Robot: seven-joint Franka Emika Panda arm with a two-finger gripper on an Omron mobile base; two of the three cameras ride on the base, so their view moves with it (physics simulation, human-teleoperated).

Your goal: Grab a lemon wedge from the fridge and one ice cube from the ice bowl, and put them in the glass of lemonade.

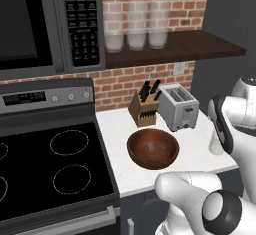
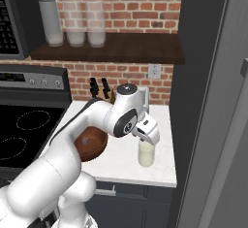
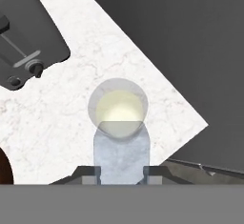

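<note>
My gripper [image 3: 121, 174] is shut on the ice cube [image 3: 121, 152], a pale translucent block held between the two finger tips. Straight under it stands the glass of lemonade [image 3: 119, 106], a clear tumbler with pale yellow liquid, on the white counter near its right end. From the right base view the gripper [image 2: 147, 137] hangs just above the glass [image 2: 146, 156]. The ice bowl [image 1: 152, 150], dark reddish-brown wood, sits left of the glass [image 1: 216, 145] with one small pale cube inside. The grey fridge [image 2: 218, 125] rises at the right. The lemon wedge is out of view.
A silver toaster [image 1: 179, 107] and a wooden knife block [image 1: 144, 110] stand behind the bowl against the brick wall. The black stove [image 1: 50, 164] lies left of the counter. Three frosted jars [image 1: 135, 26] stand on the shelf above. The counter's front edge runs close by the glass.
</note>
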